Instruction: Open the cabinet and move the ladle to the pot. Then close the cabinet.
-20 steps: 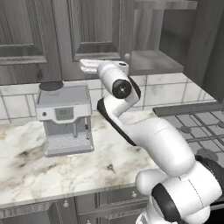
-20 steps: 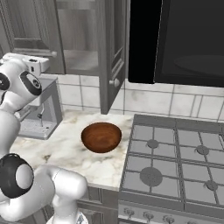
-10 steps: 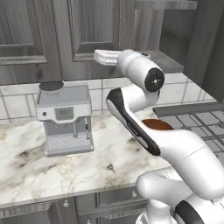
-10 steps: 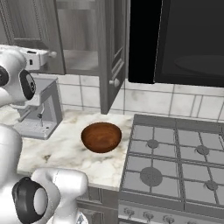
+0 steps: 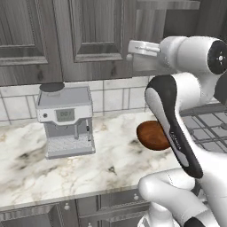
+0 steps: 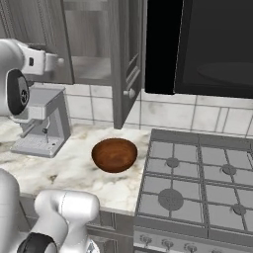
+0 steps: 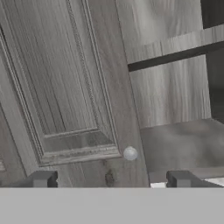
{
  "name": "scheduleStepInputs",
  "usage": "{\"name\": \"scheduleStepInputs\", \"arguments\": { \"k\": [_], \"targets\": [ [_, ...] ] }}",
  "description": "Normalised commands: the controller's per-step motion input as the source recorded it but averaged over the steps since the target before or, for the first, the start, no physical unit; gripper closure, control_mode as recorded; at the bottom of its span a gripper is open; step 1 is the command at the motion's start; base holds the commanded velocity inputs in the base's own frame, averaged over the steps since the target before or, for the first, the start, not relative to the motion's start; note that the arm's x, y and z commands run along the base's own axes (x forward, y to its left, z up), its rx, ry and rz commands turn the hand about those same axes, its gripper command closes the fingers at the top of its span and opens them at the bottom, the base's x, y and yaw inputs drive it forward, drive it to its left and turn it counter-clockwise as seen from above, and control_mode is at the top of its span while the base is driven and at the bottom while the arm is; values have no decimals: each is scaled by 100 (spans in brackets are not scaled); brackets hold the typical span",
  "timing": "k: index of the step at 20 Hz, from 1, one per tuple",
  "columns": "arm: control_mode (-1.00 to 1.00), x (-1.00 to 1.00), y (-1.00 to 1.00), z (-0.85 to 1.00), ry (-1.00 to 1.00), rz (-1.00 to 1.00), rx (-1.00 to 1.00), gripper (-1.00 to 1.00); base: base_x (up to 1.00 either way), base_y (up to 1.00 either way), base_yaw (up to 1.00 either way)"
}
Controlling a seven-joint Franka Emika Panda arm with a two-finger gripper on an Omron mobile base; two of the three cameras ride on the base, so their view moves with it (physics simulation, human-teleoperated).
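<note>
The cabinet (image 6: pixel 91 64) has its right door (image 6: pixel 126 59) swung open, edge-on in the right base view, and its pale grey inside with a shelf (image 7: pixel 175 87) shows bare. Its left door (image 5: pixel 97 40) is closed, with a small silver knob (image 7: pixel 130 153) at its lower corner. My gripper (image 7: pixel 111 179) is open, fingertips (image 7: pixel 43 178) wide apart and nothing between them, aimed at that door just short of the knob. The hand (image 5: pixel 133 48) hovers at the closed door's right edge (image 6: pixel 54 62). The ladle and the pot are out of view.
A reddish-brown wooden bowl (image 6: pixel 114 154) sits on the marble counter (image 5: pixel 26 173) below the open door. A grey coffee machine (image 5: pixel 66 122) stands to the left against the tiled wall. A gas stove (image 6: pixel 197 183) lies to the right, with a black microwave (image 6: pixel 207 44) above it.
The arm has swung right along the cabinet front, carrying the hand from above the coffee machine to the closed door's right edge. The gripper stays open.
</note>
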Motion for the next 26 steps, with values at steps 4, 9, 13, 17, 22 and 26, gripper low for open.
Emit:
{"name": "scheduleStepInputs", "arguments": {
  "k": [4,9,13,17,22,26],
  "targets": [
    [-100,-83,-92,-26,24,-13,0,-100,0,0,0],
    [-100,-74,-86,-18,5,-2,5,-100,0,0,0],
    [-100,-98,-93,-15,0,0,11,-100,0,0,0],
    [-100,-97,-89,-24,0,0,15,-100,0,0,0],
    [-100,-24,-88,-5,0,1,23,-100,0,0,0],
    [-100,26,-78,-2,0,7,33,-100,0,0,0]
  ]
}}
